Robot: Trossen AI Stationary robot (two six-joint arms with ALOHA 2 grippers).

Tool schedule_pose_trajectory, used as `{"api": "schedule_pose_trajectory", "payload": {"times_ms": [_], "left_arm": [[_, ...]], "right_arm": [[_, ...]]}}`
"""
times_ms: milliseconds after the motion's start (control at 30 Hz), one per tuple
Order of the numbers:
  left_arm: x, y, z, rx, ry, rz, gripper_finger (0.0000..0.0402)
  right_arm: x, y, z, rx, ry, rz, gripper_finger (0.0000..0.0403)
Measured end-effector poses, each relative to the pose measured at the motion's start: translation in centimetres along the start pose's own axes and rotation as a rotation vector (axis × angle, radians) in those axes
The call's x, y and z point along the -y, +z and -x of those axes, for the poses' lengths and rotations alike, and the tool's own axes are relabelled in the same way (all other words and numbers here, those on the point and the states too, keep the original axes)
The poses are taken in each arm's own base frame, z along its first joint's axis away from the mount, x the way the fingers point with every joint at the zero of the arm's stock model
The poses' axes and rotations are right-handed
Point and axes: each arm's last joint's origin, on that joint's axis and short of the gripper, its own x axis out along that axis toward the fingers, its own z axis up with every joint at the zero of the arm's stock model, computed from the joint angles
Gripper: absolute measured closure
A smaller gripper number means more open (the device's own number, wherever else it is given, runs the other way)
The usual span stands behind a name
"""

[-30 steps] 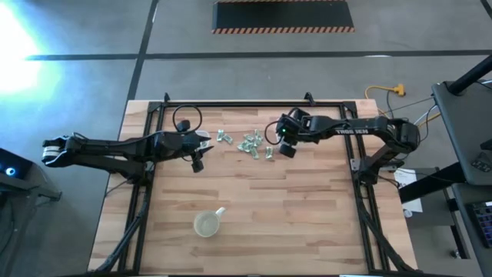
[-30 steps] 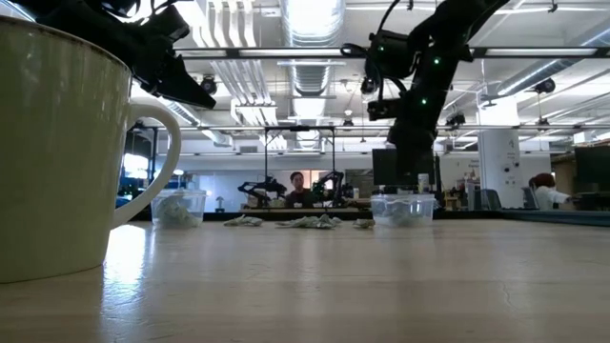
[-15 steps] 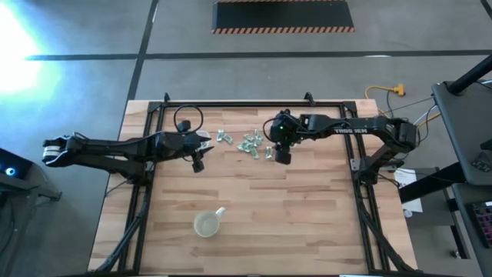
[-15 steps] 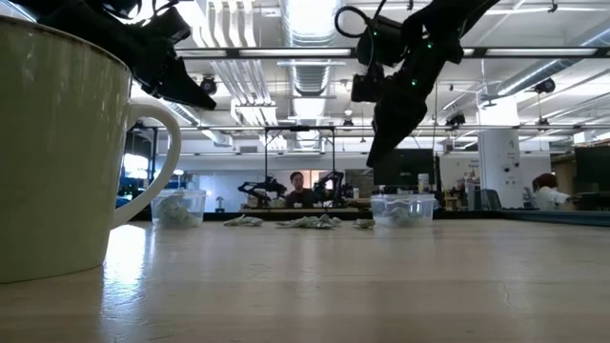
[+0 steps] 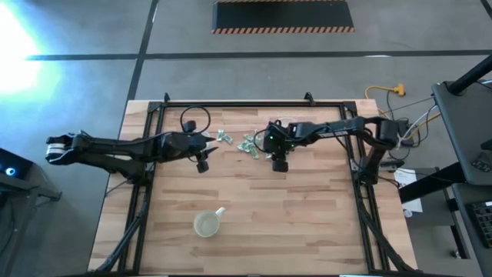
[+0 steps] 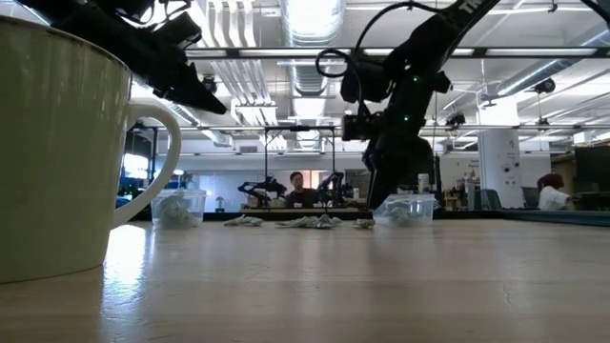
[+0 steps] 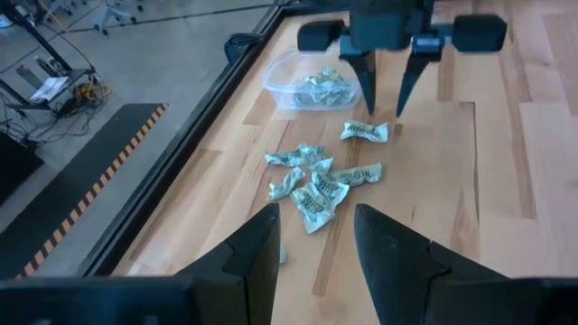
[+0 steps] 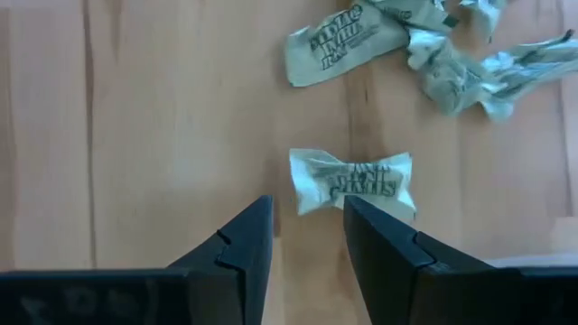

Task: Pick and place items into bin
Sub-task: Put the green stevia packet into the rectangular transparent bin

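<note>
While the right gripper point(image 7: 383, 113) hangs w/ fingers apart, pointing down right over one wrapped item point(image 8: 352, 182) at the near edge of the candy pile point(image 7: 316, 181), nothing is gripped. That item lies flat on the table point(image 5: 254, 208), just beside the pile, btwn it and the clear bin point(image 7: 312, 86) w/ more pieces inside. Left gripper point(image 5: 201, 161) hovers on the pile's other side, fingers apart, empty. Second clear bin point(image 6: 176, 208) and mug point(image 5: 207, 224) well apart from the pile.
</note>
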Motion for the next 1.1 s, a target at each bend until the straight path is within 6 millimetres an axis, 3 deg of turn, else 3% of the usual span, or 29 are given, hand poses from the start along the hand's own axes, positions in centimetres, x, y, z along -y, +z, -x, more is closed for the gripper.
{"api": "schedule_pose_trajectory", "payload": {"times_ms": [733,1100], "left_arm": [[0.0,0.0,-0.1,-0.001,0.000,-0.004,0.0274],[0.0,0.0,-0.1,0.005,0.000,-0.002,0.0274]], "right_arm": [[0.2,0.0,-3.1,-0.012,-0.008,0.013,0.0253],[0.2,0.0,-3.2,-0.012,-0.012,0.012,0.0324]]}}
